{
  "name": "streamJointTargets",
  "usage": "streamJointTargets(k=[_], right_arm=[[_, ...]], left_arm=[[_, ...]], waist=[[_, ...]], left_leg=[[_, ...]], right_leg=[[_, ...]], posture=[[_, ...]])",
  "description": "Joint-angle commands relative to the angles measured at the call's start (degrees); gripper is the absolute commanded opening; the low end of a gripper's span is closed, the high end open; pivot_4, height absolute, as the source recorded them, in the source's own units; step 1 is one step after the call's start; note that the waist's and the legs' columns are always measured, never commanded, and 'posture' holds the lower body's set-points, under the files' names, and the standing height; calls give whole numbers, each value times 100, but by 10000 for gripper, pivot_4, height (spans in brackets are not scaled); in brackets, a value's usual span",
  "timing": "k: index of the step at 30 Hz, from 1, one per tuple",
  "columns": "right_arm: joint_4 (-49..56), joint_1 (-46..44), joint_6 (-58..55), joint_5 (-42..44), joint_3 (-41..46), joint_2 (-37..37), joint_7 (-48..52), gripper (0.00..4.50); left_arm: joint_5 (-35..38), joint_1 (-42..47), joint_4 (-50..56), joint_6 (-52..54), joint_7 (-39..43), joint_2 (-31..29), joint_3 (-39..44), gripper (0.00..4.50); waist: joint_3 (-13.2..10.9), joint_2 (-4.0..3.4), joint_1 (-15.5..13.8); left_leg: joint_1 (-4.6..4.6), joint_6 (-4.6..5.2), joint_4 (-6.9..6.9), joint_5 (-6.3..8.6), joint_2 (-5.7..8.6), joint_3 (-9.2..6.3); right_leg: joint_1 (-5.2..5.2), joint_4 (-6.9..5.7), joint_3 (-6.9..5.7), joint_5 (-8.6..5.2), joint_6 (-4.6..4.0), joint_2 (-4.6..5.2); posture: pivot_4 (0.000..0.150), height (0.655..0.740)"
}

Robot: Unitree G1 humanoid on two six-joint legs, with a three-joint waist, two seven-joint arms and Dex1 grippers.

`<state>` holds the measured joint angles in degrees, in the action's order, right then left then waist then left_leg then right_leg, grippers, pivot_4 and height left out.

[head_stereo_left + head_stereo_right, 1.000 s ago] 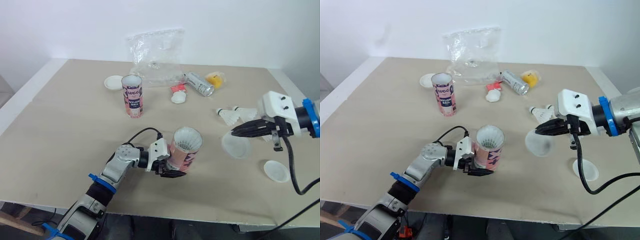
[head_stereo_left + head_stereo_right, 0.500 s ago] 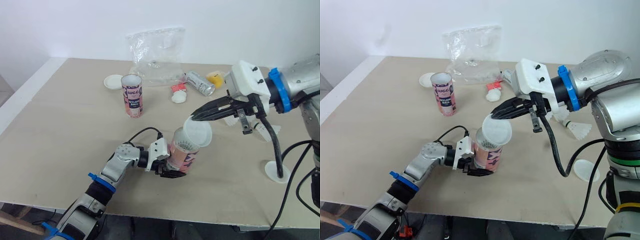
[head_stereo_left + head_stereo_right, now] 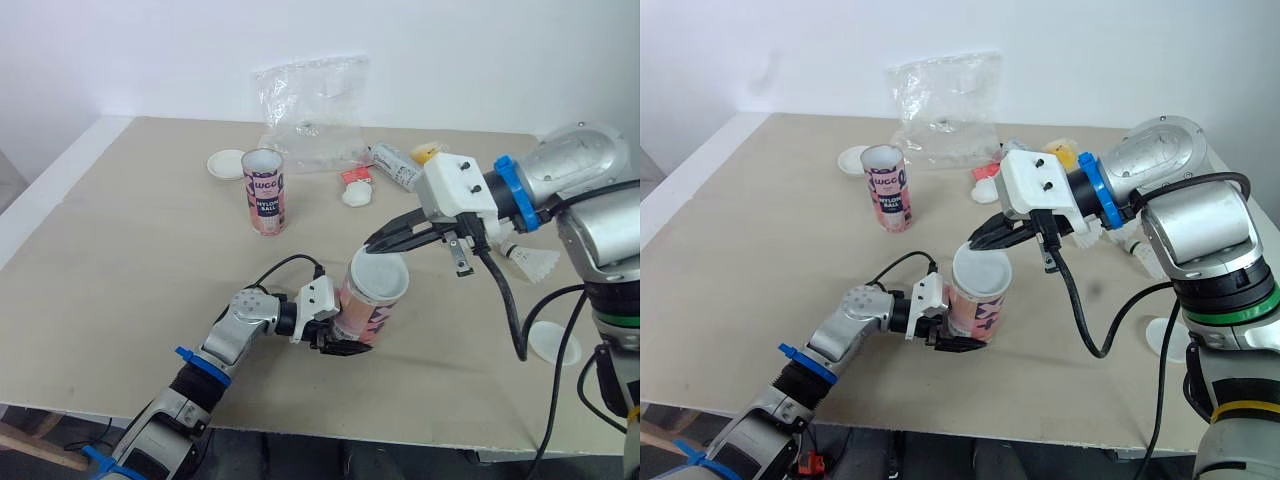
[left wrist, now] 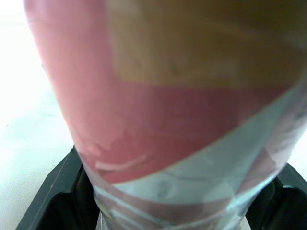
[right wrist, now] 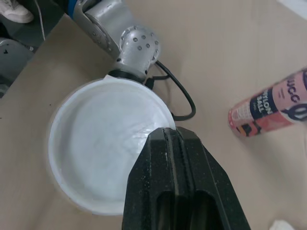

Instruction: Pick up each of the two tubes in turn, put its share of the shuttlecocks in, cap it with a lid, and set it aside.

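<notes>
Left tool [image 3: 343, 338] was clamped on the tilted tube [image 3: 365, 305] over the table [image 3: 130, 260], mouth leaning toward one o'clock! Lid [image 3: 381, 272] lay over that mouth, its rim at twelve o'clock pinched between the pressed-together fingers of the right tool [image 3: 376, 243]; several shuttlecocks [image 3: 537, 263] lay out at three o'clock.

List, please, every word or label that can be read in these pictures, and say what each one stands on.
"NYLON BALL": on the upright pink cardboard tube at the back.
Logo above it: looks like "WCG", first letter unsure.
Tilted pink tube in the left gripper: print too blurred.
Silver can: too small.
White plastic lid in the right gripper: none.
</notes>
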<state>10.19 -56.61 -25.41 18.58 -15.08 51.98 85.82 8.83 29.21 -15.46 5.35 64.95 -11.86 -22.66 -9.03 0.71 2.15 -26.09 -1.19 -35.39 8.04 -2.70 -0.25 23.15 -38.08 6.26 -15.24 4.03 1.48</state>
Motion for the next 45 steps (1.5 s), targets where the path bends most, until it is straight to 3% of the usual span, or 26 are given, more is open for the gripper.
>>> streamJointTargets(k=[1, 12, 13, 16, 19, 21, 28, 34, 40, 41, 42, 45], right_arm=[[-16, -18, 102, -15, 61, -18, 108, 516], [-81, 54, 212, -205, -20, 93, 359, 516], [-47, 72, 122, -169, -26, 118, 399, 5349], [-18, 106, 130, -172, 5, 121, 398, 11119], [-21, 102, 69, -118, 99, 69, 344, 26406], [-48, 94, -14, -26, 199, 20, 266, 32168], [-237, -52, -1036, 732, 930, -148, -322, 32168], [140, 261, -2276, 1892, 1689, -277, -844, 32168], [606, 902, -2514, 2155, 1692, -302, -1255, 13841], [647, 993, -2538, 2153, 1658, -301, -1319, 7416], [694, 1085, -2540, 2141, 1616, -285, -1362, 3701], [812, 1334, -2423, 1962, 1403, -173, -1358, 1744]], left_arm=[[-185, -141, -218, 235, -63, -85, -124, 32759], [-153, -149, -224, 303, -127, -59, -119, 32759], [-146, -151, -222, 312, -131, -55, -115, 32759], [-136, -156, -217, 333, -142, -50, -106, 32759], [-128, -158, -206, 364, -151, -52, -97, 32759], [-128, -157, -208, 372, -159, -49, -95, 32759], [-133, -168, -197, 371, -171, -55, -101, 32759], [-145, -153, -218, 352, -161, -62, -108, 32759], [-146, -144, -210, 369, -141, -66, -123, 32759], [-142, -141, -207, 373, -140, -63, -122, 32759], [-137, -140, -199, 379, -141, -61, -119, 32759], [-129, -148, -162, 398, -144, -71, -112, 32759]], waist=[[0, 0, 0], [0, 0, -3], [0, 0, -4], [0, 0, -8], [0, 0, -6], [0, 0, -6], [0, 0, -8], [0, 0, -7], [0, 1, -4], [1, 2, -3], [1, 2, -3], [1, 2, -3]], left_leg=[[0, 0, 0, 0, 0, 0], [0, 0, -1, 0, 0, 0], [0, 0, -1, 0, 0, 0], [0, 0, -1, 0, 1, 0], [1, 0, -1, 0, 0, 0], [5, 0, -1, 0, -1, -1], [3, 0, -1, -1, -1, -1], [3, 0, 0, -1, -1, -1], [3, 1, -1, -1, -1, -1], [3, 1, -1, -1, -1, -2], [4, 1, -1, -1, -2, -3], [3, 1, -1, -1, -2, -2]], right_leg=[[0, 0, 0, 0, 0, 0], [0, 0, 0, 0, 0, 0], [-1, 0, 0, 0, 0, 0], [-1, 0, 0, 0, 0, 1], [-1, 0, 0, 1, -1, 0], [-3, 0, 0, 1, -2, -1], [-3, 0, 0, 4, -5, 0], [-4, -1, 0, 4, -5, 0], [-5, -1, 1, 4, -2, -1], [-5, -1, 1, 4, -2, -2], [-6, -1, 0, 4, -2, -3], [-4, -1, 1, 4, -2, -3]], posture=[[1500, 7400], [1500, 7400], [1500, 7400], [1500, 7400], [1500, 7400], [1500, 7400], [1500, 7400], [1500, 7400], [1500, 7400], [1500, 7400], [1500, 7400], [1500, 7400]])
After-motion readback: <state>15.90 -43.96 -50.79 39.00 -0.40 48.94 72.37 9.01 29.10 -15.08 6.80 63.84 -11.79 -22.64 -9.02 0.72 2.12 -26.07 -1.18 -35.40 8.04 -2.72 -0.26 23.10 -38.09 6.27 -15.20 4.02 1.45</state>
